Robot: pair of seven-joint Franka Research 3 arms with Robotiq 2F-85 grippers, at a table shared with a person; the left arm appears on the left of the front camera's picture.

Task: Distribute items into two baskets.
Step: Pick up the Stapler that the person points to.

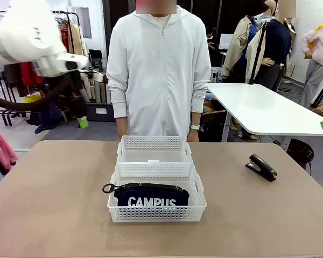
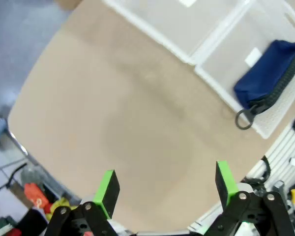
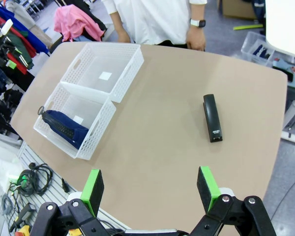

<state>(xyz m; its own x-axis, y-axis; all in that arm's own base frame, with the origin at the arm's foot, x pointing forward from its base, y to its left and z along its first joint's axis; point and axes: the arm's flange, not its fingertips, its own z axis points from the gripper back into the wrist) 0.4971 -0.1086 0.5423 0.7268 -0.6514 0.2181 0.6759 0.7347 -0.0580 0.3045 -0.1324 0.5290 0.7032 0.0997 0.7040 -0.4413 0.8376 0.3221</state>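
Note:
The navy "CAMPUS" pouch [image 1: 152, 195] lies in the near white basket [image 1: 198, 189], its zipper ring over the left rim. The pouch [image 2: 267, 73] [image 3: 65, 128] appears in both wrist views. Behind it the far basket [image 1: 153, 144] holds nothing. On the bare table to the right lies the black stapler [image 1: 261, 167] [image 3: 212, 118]. My left gripper [image 2: 166, 188] hangs open, high above the table's left part, nothing between its green pads; the left arm [image 1: 32, 37] is raised at the upper left. Well above the table's near right side, my right gripper [image 3: 150, 188] is open and holds nothing.
A person in a white hooded jacket [image 1: 158, 70] stands at the far edge with hands down behind the far basket. The tan table [image 1: 54, 204] has free room left and right of the baskets. A white table [image 1: 264, 110] stands at the back right.

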